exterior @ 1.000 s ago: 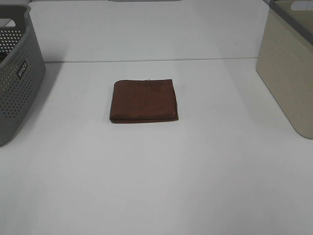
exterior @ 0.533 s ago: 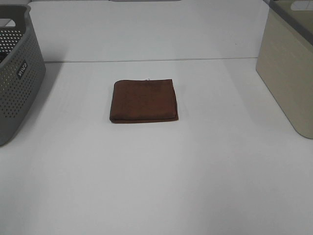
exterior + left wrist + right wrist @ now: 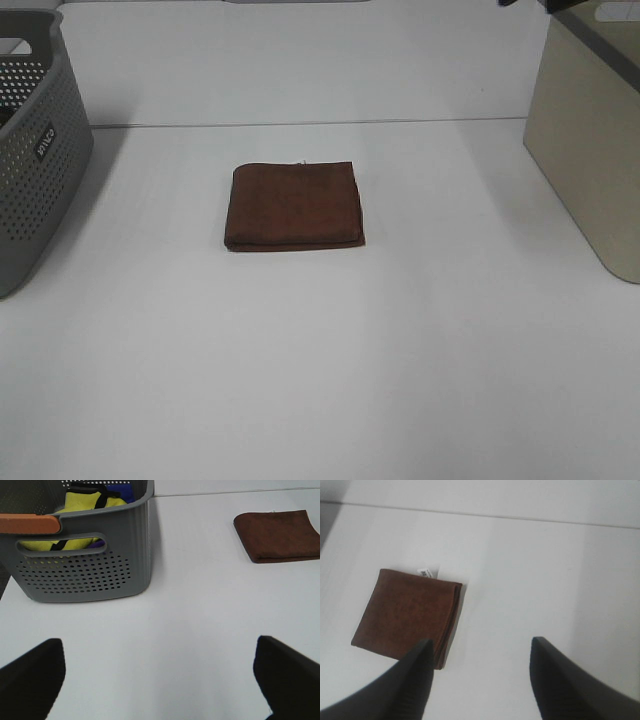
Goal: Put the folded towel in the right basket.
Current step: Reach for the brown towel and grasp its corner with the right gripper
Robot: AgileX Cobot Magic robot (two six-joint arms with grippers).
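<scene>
A folded brown towel (image 3: pixel 294 206) lies flat in the middle of the white table. It also shows in the left wrist view (image 3: pixel 279 535) and in the right wrist view (image 3: pixel 406 611), where a white tag shows at one edge. The right basket (image 3: pixel 590 130) is beige and stands at the right edge. My left gripper (image 3: pixel 159 645) is open and empty, high above the table in front of the grey basket, far from the towel. My right gripper (image 3: pixel 481 642) is open and empty, high above the table with the towel off to one side. Neither gripper's fingers show in the exterior view.
A grey perforated basket (image 3: pixel 30 150) stands at the left edge; in the left wrist view it (image 3: pixel 85 570) holds yellow and blue cloth. A dark sliver of an arm (image 3: pixel 507 3) shows at the top edge near the beige basket. A seam (image 3: pixel 300 123) crosses the table behind the towel.
A dark sliver of an arm has come into the exterior view at the top edge on the right. The towel and both baskets have not moved.
</scene>
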